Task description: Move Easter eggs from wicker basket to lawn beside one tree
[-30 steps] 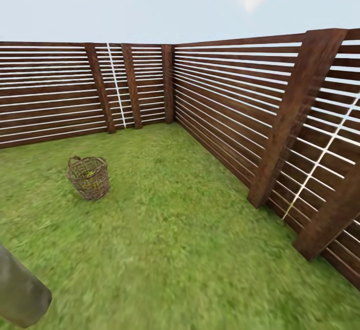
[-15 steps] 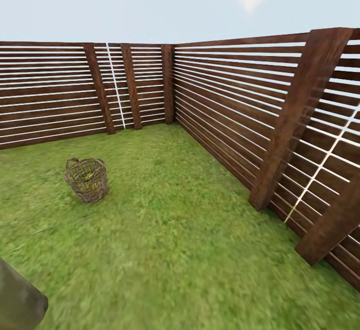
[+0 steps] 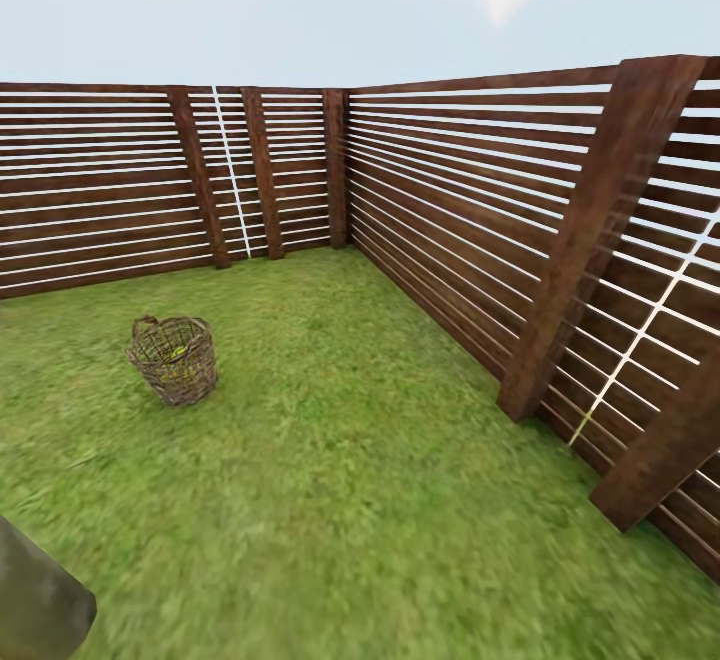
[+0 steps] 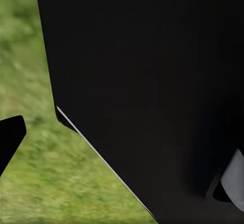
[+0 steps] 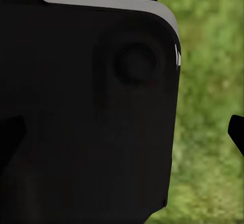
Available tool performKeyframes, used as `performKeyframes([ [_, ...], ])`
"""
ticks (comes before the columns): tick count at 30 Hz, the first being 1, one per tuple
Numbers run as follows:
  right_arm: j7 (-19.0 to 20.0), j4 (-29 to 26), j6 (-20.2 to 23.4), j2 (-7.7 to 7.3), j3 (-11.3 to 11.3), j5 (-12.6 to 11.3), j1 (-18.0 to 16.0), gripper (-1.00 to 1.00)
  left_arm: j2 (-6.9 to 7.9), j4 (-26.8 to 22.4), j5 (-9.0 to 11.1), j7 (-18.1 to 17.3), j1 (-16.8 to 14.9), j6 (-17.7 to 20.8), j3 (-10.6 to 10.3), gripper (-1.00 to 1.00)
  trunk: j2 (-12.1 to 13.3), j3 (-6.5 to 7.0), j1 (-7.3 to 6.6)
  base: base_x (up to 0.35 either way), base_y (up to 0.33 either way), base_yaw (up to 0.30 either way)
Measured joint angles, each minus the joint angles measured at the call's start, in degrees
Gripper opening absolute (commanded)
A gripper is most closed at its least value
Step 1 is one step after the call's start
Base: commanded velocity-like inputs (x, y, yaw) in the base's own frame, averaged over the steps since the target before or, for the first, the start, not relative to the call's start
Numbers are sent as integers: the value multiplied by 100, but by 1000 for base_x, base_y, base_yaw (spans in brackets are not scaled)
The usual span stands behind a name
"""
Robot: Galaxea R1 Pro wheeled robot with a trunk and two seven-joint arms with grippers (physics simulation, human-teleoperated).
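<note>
At the lower left corner of the head view, a slice of the tree (image 3: pixel 35 595) cuts in, its pale grey-beige trunk close to the camera and rising from the lawn (image 3: pixel 350 500). Farther up and to the right, the wicker basket (image 3: pixel 174 359) stands upright on the grass, well apart from the trunk and well short of the wooden fence (image 3: pixel 450 210) behind it. Through the open weave near the basket's rim a small patch of yellow shows; that would be the Easter eggs (image 3: pixel 178 350), though how many lie inside cannot be told from this far off. A little loop handle sticks up at the rim at the back left. Right of the basket the grass runs bare to the fence, whose dark slatted panels meet in a corner at the back and then slant along the right side with leaning posts.

From the left wrist view a large black body blocks most of the picture, with blurred grass beside it and one dark tip of the left tool (image 4: pixel 10 137) at the edge. The right wrist view likewise has a black, grey-edged housing, grass beyond, and a dark tip of the right tool (image 5: pixel 237 132). Whether either tool is spread or closed cannot be told, and nothing is seen in their hold. How the basket lies relative to either tool cannot be told either.
</note>
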Motion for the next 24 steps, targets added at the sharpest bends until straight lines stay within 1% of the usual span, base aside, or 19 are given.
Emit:
performKeyframes([
  [5, 0, 0, -5, 0, 0, 0, 0, 100, 0, 0, 0, 0, 0, 0, 0, 100, 0, 0, 0, 0, 0, 87],
  [20, 0, 0, -7, 17, 8, 8, 0, 100, 0, 0, 0, 3, 0, 0, 0, 100, 0, 0, 0, 0, 0, 277],
  [24, 0, 0, -7, 17, 8, 8, 0, 100, 0, 0, 0, 4, 0, 0, 0, 100, 0, 0, 0, 30, 0, 120],
])
